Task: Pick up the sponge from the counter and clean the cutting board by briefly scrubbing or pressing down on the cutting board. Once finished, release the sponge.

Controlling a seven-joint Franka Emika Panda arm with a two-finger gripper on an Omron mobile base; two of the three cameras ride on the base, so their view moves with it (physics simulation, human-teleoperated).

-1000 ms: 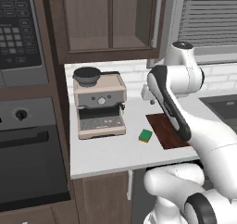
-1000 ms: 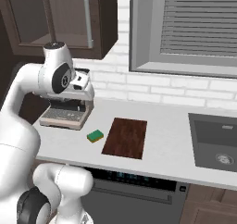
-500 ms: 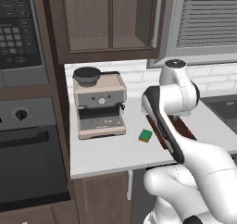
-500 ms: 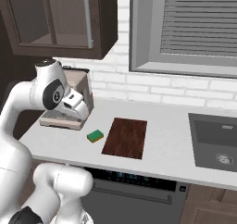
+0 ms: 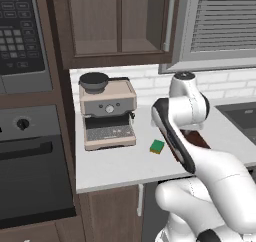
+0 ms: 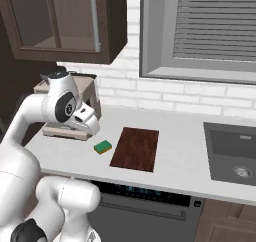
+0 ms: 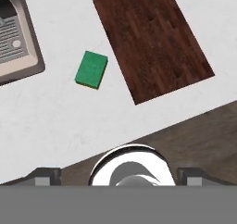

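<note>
Hovering high with its fingers spread and empty, the pincer [image 7: 118, 174] has the sponge [image 7: 91, 69] ahead on the counter [image 7: 60, 121], just beside the cutting board [image 7: 152, 40].

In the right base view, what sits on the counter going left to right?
coffee machine → sponge → cutting board → sink

arm: folded, elbow raised, forearm angled down
gripper [image 7: 118, 174]: pointing down, fingertips [image 7: 46, 176] spread wide, holding nothing
</note>
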